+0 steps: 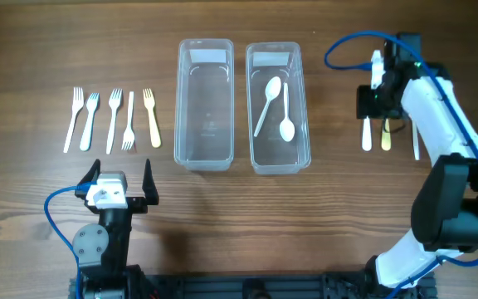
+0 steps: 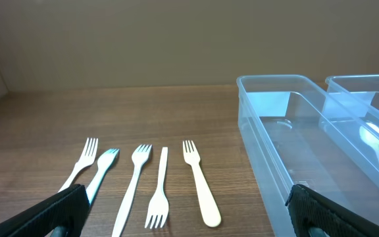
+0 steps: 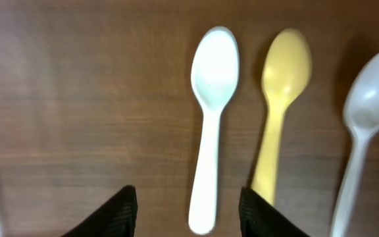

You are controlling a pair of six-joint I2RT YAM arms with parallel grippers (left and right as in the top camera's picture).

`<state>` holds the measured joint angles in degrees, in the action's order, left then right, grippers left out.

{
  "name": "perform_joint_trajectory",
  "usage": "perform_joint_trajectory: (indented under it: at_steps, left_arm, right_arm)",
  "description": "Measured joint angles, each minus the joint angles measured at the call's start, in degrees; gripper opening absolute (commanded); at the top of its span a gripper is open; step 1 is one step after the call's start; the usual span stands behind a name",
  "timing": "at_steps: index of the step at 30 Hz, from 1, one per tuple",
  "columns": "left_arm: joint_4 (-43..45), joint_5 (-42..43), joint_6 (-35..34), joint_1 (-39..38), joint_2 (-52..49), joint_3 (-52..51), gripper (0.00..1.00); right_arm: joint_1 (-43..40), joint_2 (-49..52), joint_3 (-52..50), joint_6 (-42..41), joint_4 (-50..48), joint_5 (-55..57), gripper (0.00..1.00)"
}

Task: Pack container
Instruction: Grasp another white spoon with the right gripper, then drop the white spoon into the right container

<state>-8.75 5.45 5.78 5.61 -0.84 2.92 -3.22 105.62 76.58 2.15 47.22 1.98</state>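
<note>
Two clear plastic containers stand mid-table: the left one [image 1: 205, 104] is empty, the right one [image 1: 278, 106] holds two white spoons [image 1: 277, 106]. Several forks [image 1: 112, 120] lie in a row at the left, also in the left wrist view [image 2: 143, 184]. A white spoon [image 3: 210, 118], a yellow spoon [image 3: 278, 112] and a pale spoon [image 3: 364, 131] lie at the right. My right gripper [image 3: 186, 210] is open above the white spoon's handle, holding nothing. My left gripper [image 2: 183, 217] is open and empty, near the table's front edge in front of the forks.
The left container's wall [image 2: 268, 158] stands just right of the forks in the left wrist view. A blue cable [image 1: 355, 46] loops off the right arm above the spoons. Bare wood lies between the containers and the spoons.
</note>
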Motion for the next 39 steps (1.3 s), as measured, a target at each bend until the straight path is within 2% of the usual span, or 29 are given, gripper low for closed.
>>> perform_joint_trajectory:
  at_steps: [10,21,23,24,25,26,27,31,34,39]
  left_arm:
    - [0.02,0.0,0.0,0.0,0.0,0.0,1.0]
    - [0.0,0.0,0.0,0.0,0.0,0.0,1.0]
    - [0.04,0.0,0.0,0.0,0.0,0.0,1.0]
    - [0.02,0.0,0.0,0.0,0.0,0.0,1.0]
    - [0.02,0.0,0.0,0.0,0.0,0.0,1.0]
    - [0.02,0.0,0.0,0.0,0.0,0.0,1.0]
    - [0.0,0.0,0.0,0.0,0.0,0.0,1.0]
    - [0.02,0.0,0.0,0.0,0.0,0.0,1.0]
    - [0.02,0.0,0.0,0.0,0.0,0.0,1.0]
    - [0.02,0.0,0.0,0.0,0.0,0.0,1.0]
  right_arm:
    - [-1.81,0.13,-9.11,-1.49,-10.67,0.0,0.47]
    - [-3.26,4.72,-9.7,-1.44,-17.07,-0.13,0.47]
    - [-3.28,5.22,-9.68,-1.18,-18.29,-0.52,0.41]
    - [-3.26,5.42,-9.68,-1.01,-18.73,-0.68,0.33]
    - [-3.26,5.6,-9.68,-0.79,-19.26,-0.72,0.17]
    - [-3.26,5.66,-9.68,-0.94,-19.56,-0.81,0.09]
    - [-3.26,5.7,-9.68,-0.61,-19.74,-0.81,0.04]
    - [-3.32,5.73,-9.35,-0.76,-19.47,-0.83,0.04]
    - [-3.32,5.95,-7.37,-0.76,-15.61,-0.9,0.04]
    - [-3.23,5.33,4.35,-0.81,-8.76,-0.94,0.04]
